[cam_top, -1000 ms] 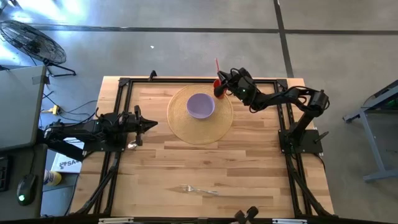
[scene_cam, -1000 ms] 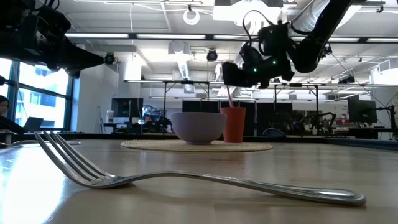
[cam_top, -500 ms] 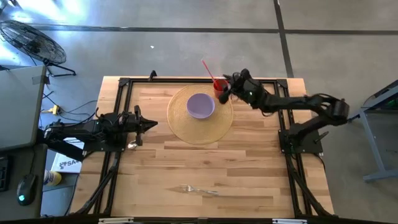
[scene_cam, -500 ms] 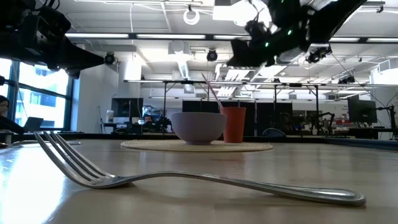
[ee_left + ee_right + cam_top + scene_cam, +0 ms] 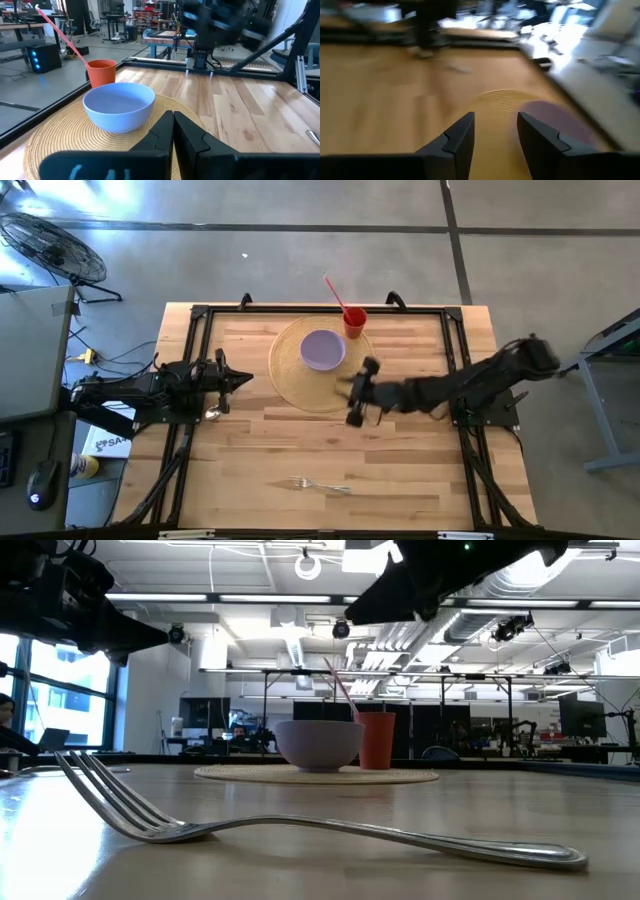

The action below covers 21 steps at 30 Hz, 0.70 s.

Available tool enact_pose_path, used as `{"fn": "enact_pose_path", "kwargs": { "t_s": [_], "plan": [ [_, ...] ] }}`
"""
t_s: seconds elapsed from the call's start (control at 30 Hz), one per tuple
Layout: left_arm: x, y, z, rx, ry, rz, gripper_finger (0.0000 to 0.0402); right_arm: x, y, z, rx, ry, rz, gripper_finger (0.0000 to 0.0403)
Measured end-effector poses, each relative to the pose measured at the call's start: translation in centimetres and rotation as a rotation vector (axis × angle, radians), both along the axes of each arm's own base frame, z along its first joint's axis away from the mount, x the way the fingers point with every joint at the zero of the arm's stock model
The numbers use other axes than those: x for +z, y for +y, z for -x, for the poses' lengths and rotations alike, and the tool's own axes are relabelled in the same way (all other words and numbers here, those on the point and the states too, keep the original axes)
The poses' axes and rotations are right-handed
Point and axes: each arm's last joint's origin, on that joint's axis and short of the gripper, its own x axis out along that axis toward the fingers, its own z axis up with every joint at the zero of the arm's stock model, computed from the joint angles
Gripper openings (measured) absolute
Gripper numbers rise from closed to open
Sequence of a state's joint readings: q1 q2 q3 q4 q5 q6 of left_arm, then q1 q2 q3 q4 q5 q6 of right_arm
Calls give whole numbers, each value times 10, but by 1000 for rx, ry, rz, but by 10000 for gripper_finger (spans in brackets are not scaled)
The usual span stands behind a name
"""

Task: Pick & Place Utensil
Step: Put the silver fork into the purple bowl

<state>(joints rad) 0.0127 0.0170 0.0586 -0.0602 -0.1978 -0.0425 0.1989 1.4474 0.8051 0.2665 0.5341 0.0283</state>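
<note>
The silver fork [image 5: 320,485] lies flat near the table's near edge, tines toward the left; it fills the front of the low view [image 5: 300,830]. The purple bowl [image 5: 322,350] sits on a round woven mat [image 5: 300,385]. A red cup [image 5: 354,323] holding a red-pink straw [image 5: 335,292] stands behind the bowl. My right gripper [image 5: 350,398] is open and empty above the mat's near-right part, far from the fork. My left gripper [image 5: 245,379] is shut and empty at the left, pointing toward the mat.
The bowl [image 5: 119,105], cup [image 5: 101,72] and mat [image 5: 60,140] show ahead of my left gripper [image 5: 173,131]. A black frame rail [image 5: 200,315] borders the table. Bare wood lies between the mat and the fork.
My right gripper has left the red cup at the far edge and swung quickly toward the near edge, now with its fingers over the mat's near-right part. The straw has tipped from near upright to leaning toward the far left in the cup. The fork has not moved.
</note>
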Motion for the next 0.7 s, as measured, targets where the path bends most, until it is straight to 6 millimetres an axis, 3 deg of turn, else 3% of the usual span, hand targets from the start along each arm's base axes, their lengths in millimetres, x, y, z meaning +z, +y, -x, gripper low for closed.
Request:
{"fn": "enact_pose_path", "kwargs": {
  "t_s": [0.33, 0.53, 0.7],
  "plan": [
    [0, 0, 0, 0, 0, -10, 8, -50, 74, -80, 406, 228, -233, 146],
    [0, 0, 0, -1, -1, -11, 8, -58, 99, -100, 426, 414, -377, 165],
    [0, 0, 0, 3, -1, -14, 8, -63, 129, -106, 490, 502, -379, 187]
  ]
}}
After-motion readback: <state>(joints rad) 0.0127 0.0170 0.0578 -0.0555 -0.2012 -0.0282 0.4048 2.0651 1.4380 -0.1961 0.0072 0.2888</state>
